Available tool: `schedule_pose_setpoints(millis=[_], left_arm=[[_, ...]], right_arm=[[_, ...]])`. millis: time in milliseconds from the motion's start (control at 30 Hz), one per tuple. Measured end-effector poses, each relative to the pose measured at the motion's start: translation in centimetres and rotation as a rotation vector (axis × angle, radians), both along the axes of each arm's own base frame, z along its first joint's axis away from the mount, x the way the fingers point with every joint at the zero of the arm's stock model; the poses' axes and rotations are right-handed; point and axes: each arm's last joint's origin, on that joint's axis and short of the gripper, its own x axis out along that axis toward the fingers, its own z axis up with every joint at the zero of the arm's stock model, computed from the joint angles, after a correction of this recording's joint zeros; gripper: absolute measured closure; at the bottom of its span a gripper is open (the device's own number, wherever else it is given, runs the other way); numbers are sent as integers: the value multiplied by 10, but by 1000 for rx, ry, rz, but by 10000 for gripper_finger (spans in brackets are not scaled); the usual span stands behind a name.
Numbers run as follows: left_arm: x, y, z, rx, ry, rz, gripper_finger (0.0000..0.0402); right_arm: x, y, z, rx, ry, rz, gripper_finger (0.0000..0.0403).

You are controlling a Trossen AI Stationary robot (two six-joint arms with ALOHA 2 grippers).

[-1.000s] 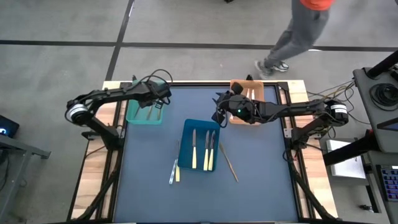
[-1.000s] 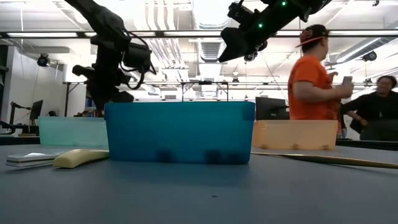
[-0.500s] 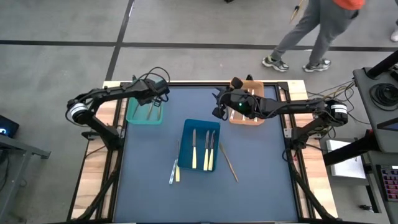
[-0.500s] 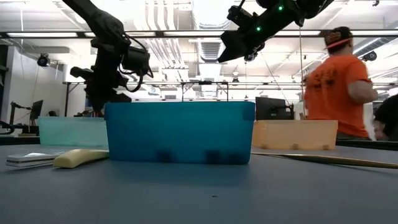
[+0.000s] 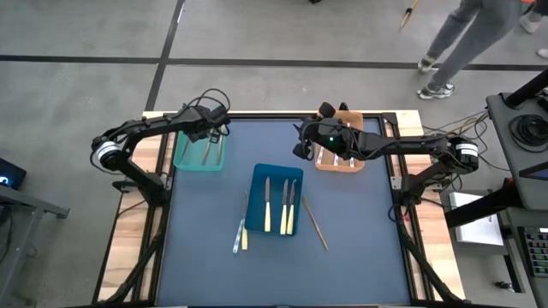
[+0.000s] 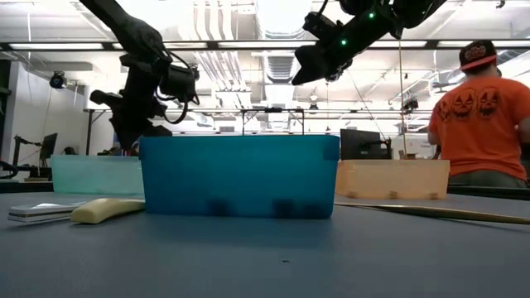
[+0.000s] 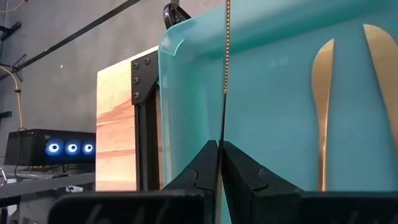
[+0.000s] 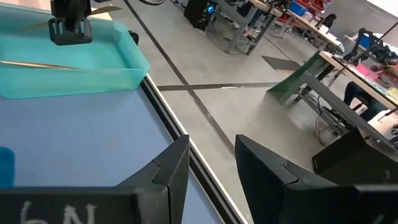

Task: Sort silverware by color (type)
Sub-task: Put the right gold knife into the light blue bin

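Observation:
My left gripper (image 5: pixel 211 133) hangs over the teal tray (image 5: pixel 184 158) at the far left, shut on a thin gold-tan utensil (image 7: pixel 224 74). Two more gold-tan utensils (image 7: pixel 323 106) lie in that tray. My right gripper (image 5: pixel 297 151) is open and empty, in the air beside the orange tray (image 5: pixel 341 165), which holds silvery utensils. The blue tray (image 5: pixel 257 222) in the middle holds three cream-handled utensils (image 5: pixel 267 210). A gold-tan utensil (image 5: pixel 315 224) lies flat on the mat right of it. A cream one (image 5: pixel 244 235) and a pale one (image 5: pixel 237 238) lie at its left. My left gripper pinches the gold-tan utensil between its two fingers (image 7: pixel 199 168), which point down from above and lie across it. The utensil shows edge-on, running out past the fingertips (image 7: pixel 222 118). In the right wrist view it (image 8: pixel 106 10) sits about level, clear of the tray floor.
The dark blue mat (image 5: pixel 205 274) covers the table between wooden side strips. A person in an orange shirt (image 6: pixel 484 116) stands beyond the table's far right. Equipment stands off the table's right side (image 5: pixel 522 128).
My right gripper has drawn back a little toward the table's far edge and slightly upward, uncovering the orange tray. My left gripper has shifted slightly toward the left edge over the teal tray. The person has walked off to the right.

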Motion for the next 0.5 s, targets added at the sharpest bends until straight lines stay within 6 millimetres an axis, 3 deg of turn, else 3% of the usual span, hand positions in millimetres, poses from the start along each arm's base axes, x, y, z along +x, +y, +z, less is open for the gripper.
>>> schedule_pose_setpoints(millis=[500], left_arm=[[-1, 2, 0, 6, -7, 9, 401]], right_arm=[[-1, -4, 0, -3, -2, -13, 282]])
